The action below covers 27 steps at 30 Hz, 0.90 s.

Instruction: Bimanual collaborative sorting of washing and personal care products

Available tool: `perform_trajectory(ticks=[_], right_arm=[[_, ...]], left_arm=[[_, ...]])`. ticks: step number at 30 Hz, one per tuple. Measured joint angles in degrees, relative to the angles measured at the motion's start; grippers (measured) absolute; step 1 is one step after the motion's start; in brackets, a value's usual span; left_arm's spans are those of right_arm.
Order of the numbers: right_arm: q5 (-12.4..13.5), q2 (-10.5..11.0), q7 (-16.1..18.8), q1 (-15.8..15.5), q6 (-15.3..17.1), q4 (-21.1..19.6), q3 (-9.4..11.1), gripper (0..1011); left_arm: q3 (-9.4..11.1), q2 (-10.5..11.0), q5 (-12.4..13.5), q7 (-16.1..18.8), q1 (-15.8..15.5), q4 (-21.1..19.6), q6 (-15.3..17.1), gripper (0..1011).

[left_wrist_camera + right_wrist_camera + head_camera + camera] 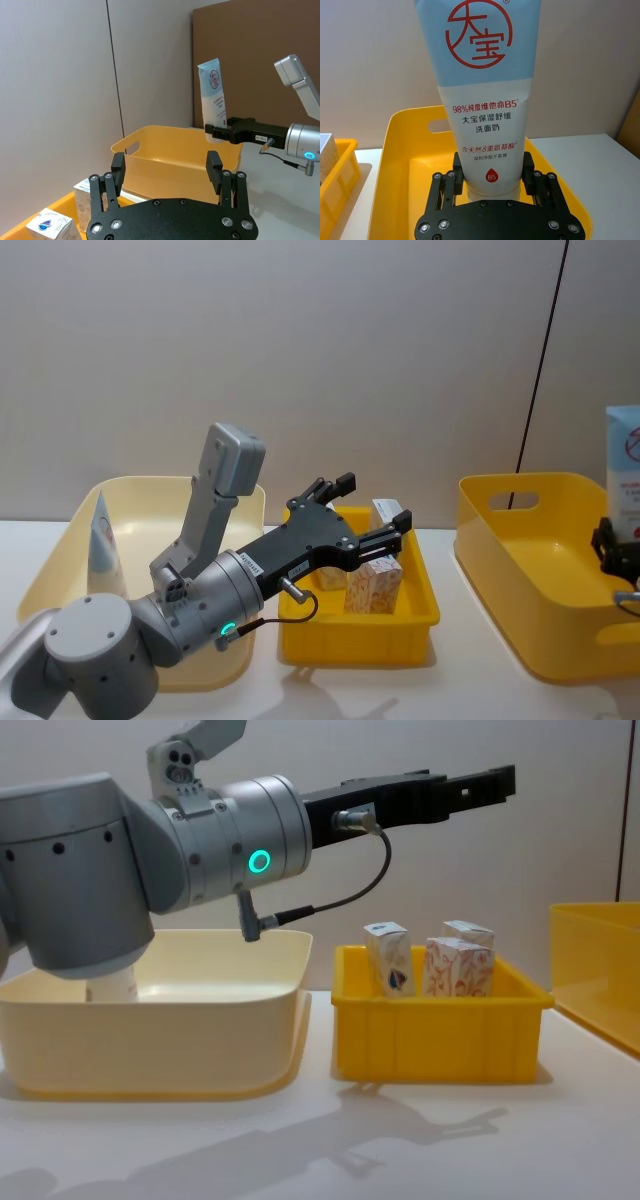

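One squeeze tube [485, 100] is held upright by the right claw [492, 162], clenched on its lower end just above the cap, over the large yellow bin [500, 540] at the right. The tube is judged light, with a smooth, soft wall that yields when squeezed. The firm shoulder near the cap is therefore the soundest place to hold it, with moderate pressure.

The left claw [166, 167] is released, its jaws spread wide and carrying nothing, above the small yellow bin [430, 1030] in the middle of the counter [400, 1140].

Two tubes are counted. The second tube [103, 535] stands in the cream bin [150, 480] at the left.

At least three cartons are counted in the small bin:
- a carton with a blue-red logo [388, 958];
- an orange-patterned carton [458, 970];
- a third carton [470, 932] behind them.

The cartons are judged light, and their thin card is easily dented. They are best taken across two flat opposite faces near the top.
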Motion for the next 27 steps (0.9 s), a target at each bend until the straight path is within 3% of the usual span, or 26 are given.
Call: perform_trajectory(ticks=[10, 14, 22, 27], right_arm=[[-1.1, -0.6, -0.5, 0.4, 0.6, 0.9, -0.6, 676], [-1.3, -0.8, -0.7, 0.5, 0.8, 1.1, -0.7, 822], [-1.6, -0.9, -0.9, 0.6, 0.9, 1.3, -0.9, 1002], [-1.8, -1.0, -0.9, 0.6, 1.0, 1.4, -0.9, 1001]], left_arm=[[0.0, 0.0, 0.0, 0.0, 0.0, 0.0, 0.0, 1003], [0.0, 0.0, 0.0, 0.0, 0.0, 0.0, 0.0, 1003], [0.0, 0.0, 0.0, 0.0, 0.0, 0.0, 0.0, 1003], [0.0, 0.0, 0.0, 0.0, 0.0, 0.0, 0.0, 1003]])
